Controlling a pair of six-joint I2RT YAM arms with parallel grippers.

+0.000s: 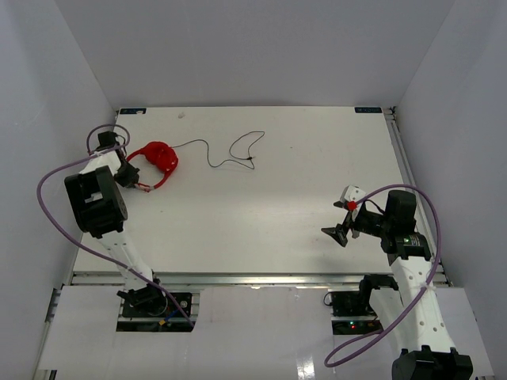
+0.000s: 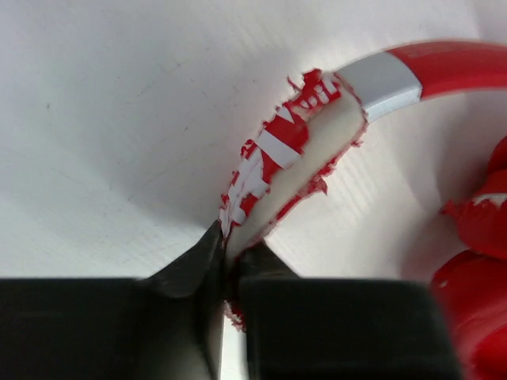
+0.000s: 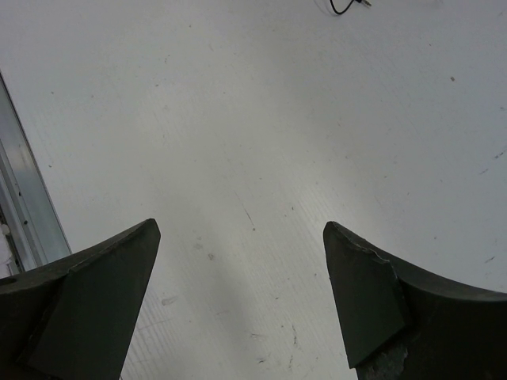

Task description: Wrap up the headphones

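The red headphones lie at the table's back left, cups folded together, with the thin black cable trailing right in loose loops. My left gripper is shut on the headband's worn, peeling padded part; a white joint and a red cup show beyond it in the left wrist view. My right gripper hangs open and empty over bare table at the right, far from the headphones. Its fingertips stand wide apart, and the cable's end shows at the top edge.
White walls enclose the table on three sides. Thick purple robot cables loop beside each arm. A metal rail runs along the table's right edge.
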